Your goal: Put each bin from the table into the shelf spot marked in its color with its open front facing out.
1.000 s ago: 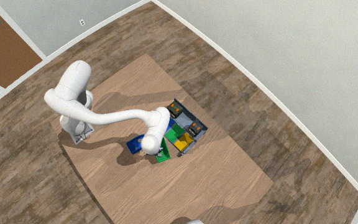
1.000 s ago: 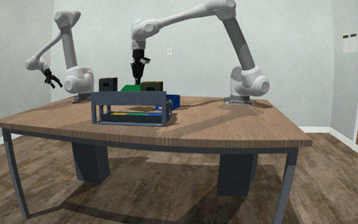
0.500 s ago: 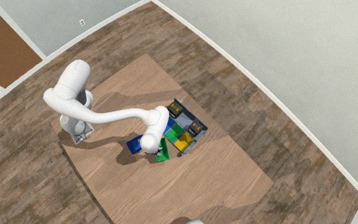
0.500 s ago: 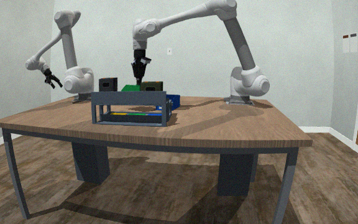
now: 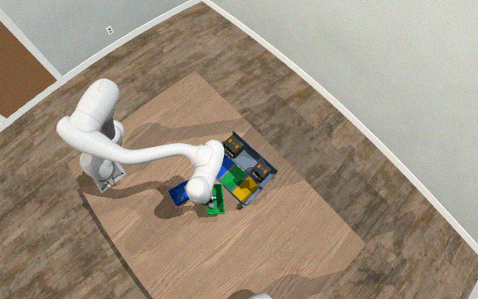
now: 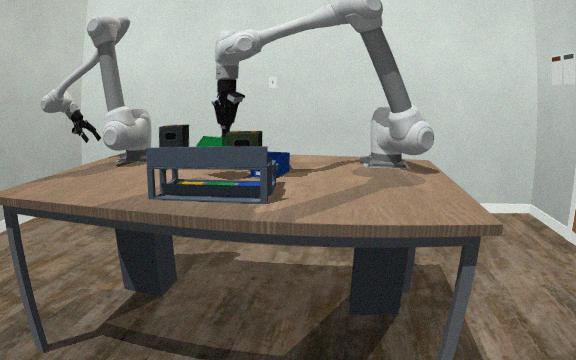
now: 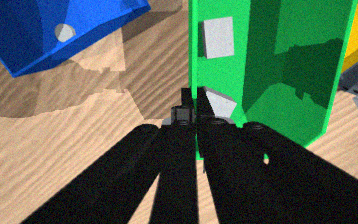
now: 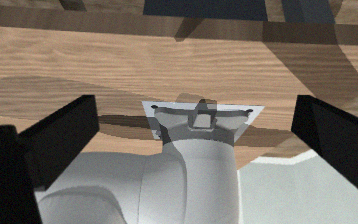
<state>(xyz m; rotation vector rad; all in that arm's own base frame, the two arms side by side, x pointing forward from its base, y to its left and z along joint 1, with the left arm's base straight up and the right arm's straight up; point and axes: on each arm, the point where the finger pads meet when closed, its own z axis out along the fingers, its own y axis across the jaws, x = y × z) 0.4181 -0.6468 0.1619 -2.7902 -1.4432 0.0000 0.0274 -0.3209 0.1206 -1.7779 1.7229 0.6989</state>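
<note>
Green bin: your green bin (image 5: 219, 204) (image 6: 210, 141) (image 7: 290, 60) hangs under the left gripper (image 5: 212, 199) (image 6: 225, 134) (image 7: 192, 102), raised off the table (image 5: 264, 232) (image 6: 318, 210) (image 7: 79, 171) (image 8: 105, 60), with grey parts (image 7: 218, 37) inside.
Bin's place: you have it between the shelf (image 5: 245, 159) (image 6: 207, 157) (image 7: 352, 77) and the edge with the arm bases; the shelf stands toward the opposite long edge.
Blue bin: it sits on the table beside the green one, nearer the left arm's base corner (image 5: 178, 193) (image 6: 282, 162) (image 7: 30, 30).
Left arm: your left arm (image 5: 152, 154) (image 6: 313, 22) reaches in from its corner, wrist high, gripper pointing down.
Right arm: your right arm (image 5: 260, 296) (image 6: 110, 75) (image 8: 207, 175) is folded out past the short edge on its side.
Left gripper: narrow, its fingers pinching one thin side wall of the green bin.
Right gripper: spread wide, holding nothing (image 6: 93, 139) (image 8: 195, 112).
</note>
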